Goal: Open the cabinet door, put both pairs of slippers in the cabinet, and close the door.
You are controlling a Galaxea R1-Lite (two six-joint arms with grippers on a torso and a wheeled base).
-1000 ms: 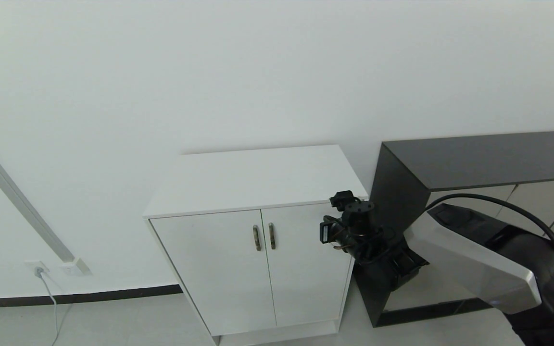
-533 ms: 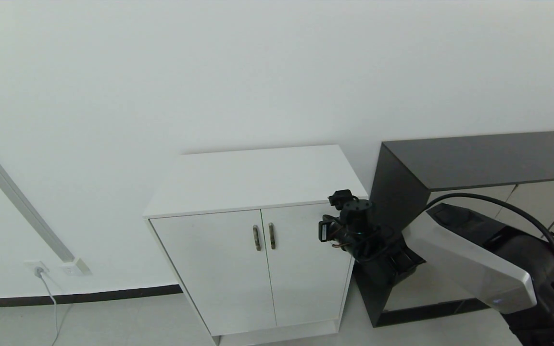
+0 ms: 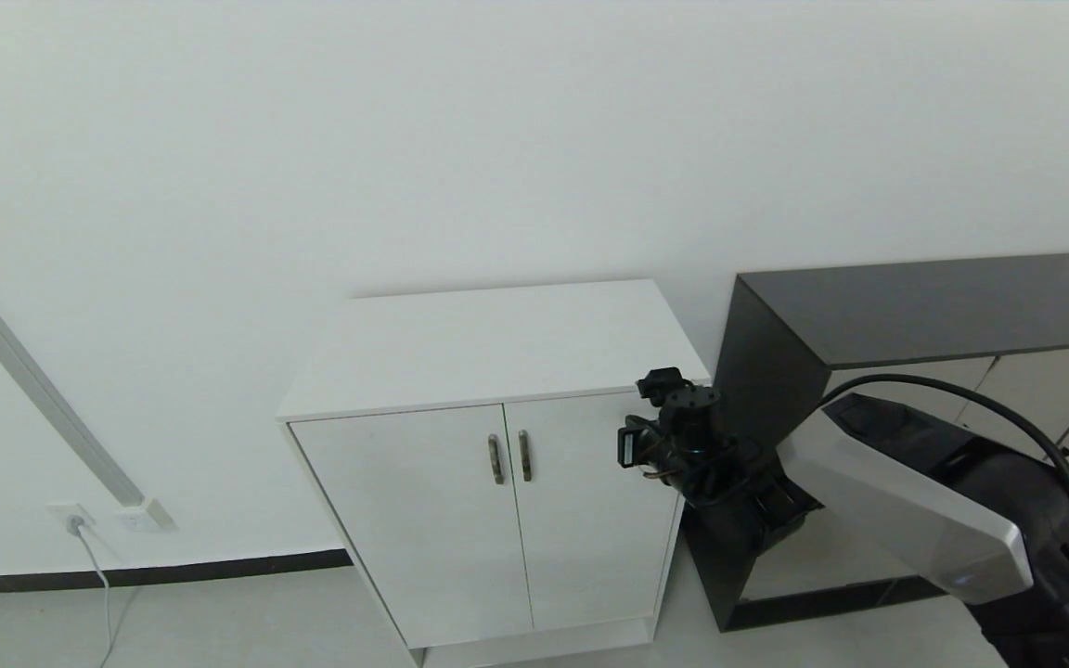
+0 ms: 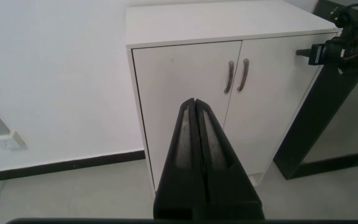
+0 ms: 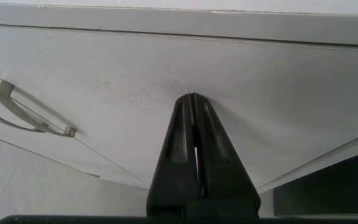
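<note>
The right end effector (image 5: 194, 98) has its two fingers pressed together with nothing between them. It sits close before the upper part of the cabinet's right door (image 3: 590, 520), near that door's outer edge and just under the top board. Whether the tips touch the panel cannot be told. The left end effector (image 4: 195, 102) is likewise closed on nothing. It hangs well apart from the cabinet, pointed toward the left door (image 3: 414, 520).

The cabinet (image 3: 488, 343) is white and plain, with a flat top and two doors, both shut. Two slim metal handles (image 3: 509, 456) stand upright side by side at the middle seam, one on each door. It stands on the pale grey floor (image 3: 219, 631) with its back against a white wall (image 3: 497, 139).

Just beside its right flank stands a dark sideboard (image 3: 943, 306) with lighter door fronts. To the left, a black skirting strip (image 3: 145, 575) runs along the foot of the wall. Above it are wall sockets (image 3: 75, 515) with a cable hanging down, and a white conduit (image 3: 33, 380) slants up the wall.
</note>
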